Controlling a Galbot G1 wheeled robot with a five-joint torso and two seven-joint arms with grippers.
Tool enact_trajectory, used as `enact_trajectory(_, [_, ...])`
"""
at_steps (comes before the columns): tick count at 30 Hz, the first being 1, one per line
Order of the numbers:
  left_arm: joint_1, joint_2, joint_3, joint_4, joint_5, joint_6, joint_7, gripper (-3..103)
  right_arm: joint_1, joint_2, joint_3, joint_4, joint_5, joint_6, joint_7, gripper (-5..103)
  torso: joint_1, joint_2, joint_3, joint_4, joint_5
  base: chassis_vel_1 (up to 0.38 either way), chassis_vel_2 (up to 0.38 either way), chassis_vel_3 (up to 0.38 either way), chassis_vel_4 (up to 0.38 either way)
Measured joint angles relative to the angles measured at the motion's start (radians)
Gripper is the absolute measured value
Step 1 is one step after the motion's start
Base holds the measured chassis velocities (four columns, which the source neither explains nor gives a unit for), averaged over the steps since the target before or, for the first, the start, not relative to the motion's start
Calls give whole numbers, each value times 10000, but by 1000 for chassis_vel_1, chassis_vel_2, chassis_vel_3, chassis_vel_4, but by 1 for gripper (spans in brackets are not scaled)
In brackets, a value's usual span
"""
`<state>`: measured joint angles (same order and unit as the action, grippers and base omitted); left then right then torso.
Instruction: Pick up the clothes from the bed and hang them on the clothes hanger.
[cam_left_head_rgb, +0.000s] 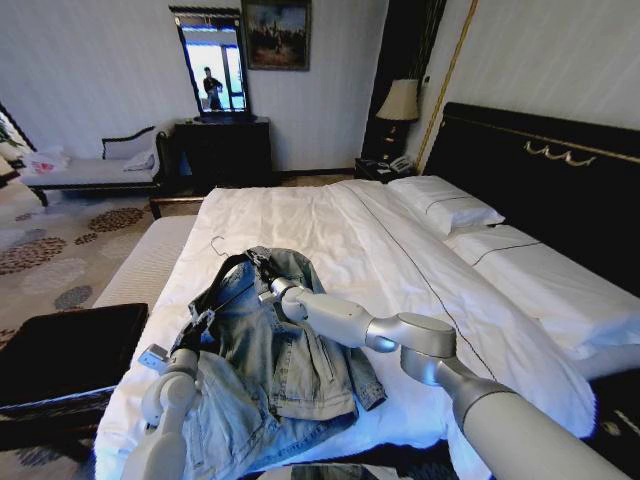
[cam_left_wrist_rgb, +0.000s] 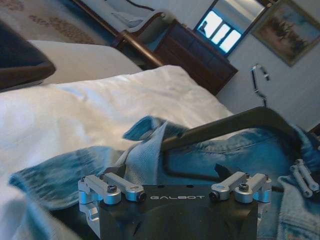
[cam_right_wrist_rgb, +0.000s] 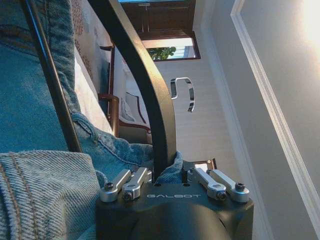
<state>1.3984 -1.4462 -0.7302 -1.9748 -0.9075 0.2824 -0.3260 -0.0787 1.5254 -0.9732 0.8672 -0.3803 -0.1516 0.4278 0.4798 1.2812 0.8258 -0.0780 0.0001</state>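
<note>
- Head view: a faded blue denim jacket (cam_left_head_rgb: 285, 350) lies crumpled near the foot edge of the bed (cam_left_head_rgb: 400, 250), on smooth white sheets. The thin black clothes hanger (cam_left_head_rgb: 228, 285) sits inside its collar, slim metal hook pointing away from the headboard. The right gripper (cam_left_head_rgb: 266, 290) is at the collar, the left gripper (cam_left_head_rgb: 198, 325) at the jacket's left shoulder. A black bench (cam_left_head_rgb: 60, 350) stands beside the bed's left edge.
- Left wrist view: the left gripper (cam_left_wrist_rgb: 175, 187) sits against denim folds below the hanger's bar (cam_left_wrist_rgb: 225, 125); it is open and grips nothing.
- Right wrist view: the right gripper (cam_right_wrist_rgb: 172, 175) is clamped on the hanger's black arm (cam_right_wrist_rgb: 150, 100) and a denim fold.
</note>
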Motion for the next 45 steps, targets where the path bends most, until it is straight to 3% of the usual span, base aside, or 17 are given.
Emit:
enact_trajectory(9, [628, -366, 33, -529, 112, -60, -22, 100, 3, -13, -50, -59, 3, 11, 14, 25, -1, 0, -1, 0, 1, 0, 0, 0, 0])
enact_trajectory(21, [-48, -327, 83, 335, -37, 70, -271, 103, 50, 225, -130, -157, 60, 44, 21, 25, 1, 1, -1, -2, -2, 0, 0, 0, 0])
enact_trajectory(25, [-82, -289, 112, 434, -37, 217, -374, 85, 35, 294, -140, -159, 89, 49, 73, 25, 0, 0, 0, 1, -1, 0, 0, 0, 0])
enact_trajectory(27, [-62, -290, 96, 443, -38, 221, -374, 85, 35, 294, -140, -159, 95, 52, 82, 25, 0, 0, -1, 0, -1, 0, 0, 0, 0])
enact_trajectory(32, [15, -271, -39, 451, -100, 228, -346, 63, 73, 259, -159, -158, 111, 78, 89, 25, 1, 0, -1, 0, -1, 0, 0, 0, 0])
enact_trajectory(33, [35, -247, -88, 446, -137, 233, -328, 63, 84, 250, -162, -159, 119, 82, 91, 25, 0, 0, -1, -1, -1, 0, 0, 0, 0])
enact_trajectory(36, [81, -192, -216, 401, -248, 240, -288, 46, 100, 229, -173, -172, 130, 86, 108, 25, 0, 0, -1, 0, -1, 0, 0, 0, 0])
enact_trajectory(39, [106, -170, -275, 390, -295, 240, -265, 41, 100, 220, -191, -176, 138, 87, 128, 25, 0, 1, 0, 0, -1, 0, 0, 0, 0])
enact_trajectory(42, [145, -159, -339, 390, -307, 232, -179, 25, 100, 212, -222, -180, 158, 87, 158, 25, 0, 1, 0, 0, -1, 0, 0, 0, 0])
enact_trajectory(45, [182, -158, -376, 381, -308, 214, -136, 20, 97, 209, -245, -181, 171, 83, 186, 25, 0, 1, -1, -1, -1, 0, 0, 0, 0])
